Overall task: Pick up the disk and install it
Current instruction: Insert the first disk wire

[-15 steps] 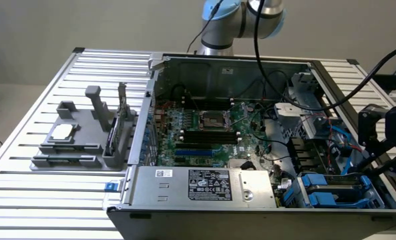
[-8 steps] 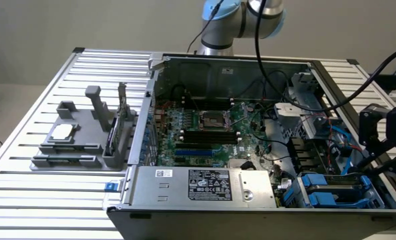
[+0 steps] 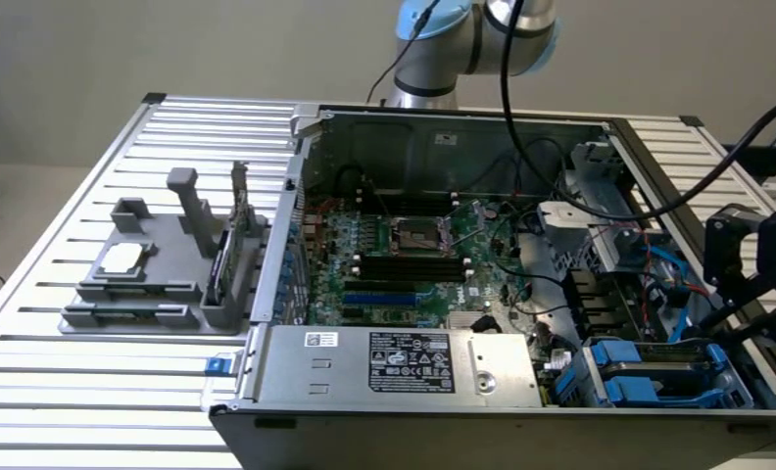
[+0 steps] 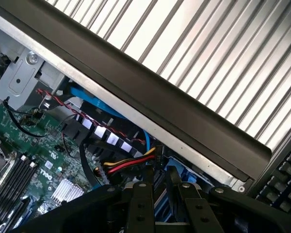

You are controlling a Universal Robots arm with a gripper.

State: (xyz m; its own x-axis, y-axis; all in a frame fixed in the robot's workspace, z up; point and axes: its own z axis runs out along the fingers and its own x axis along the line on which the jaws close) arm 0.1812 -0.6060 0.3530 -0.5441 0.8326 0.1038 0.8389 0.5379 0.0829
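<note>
Exterior view: disk (image 3: 656, 370), blue-framed, sits in the drive bay at a corner of the open computer case (image 3: 427, 147), on the exterior view's lower right. Claw (image 3: 744, 305) hangs just above the disk's outer edge. It stands slightly open. Cannot tell whether it grips anything.

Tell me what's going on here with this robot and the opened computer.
A robot arm has its gripper over the open computer case, at the corner by the exterior view's right where the blue drive carriers sit. The motherboard lies exposed. Whether the gripper holds anything cannot be told.
</note>
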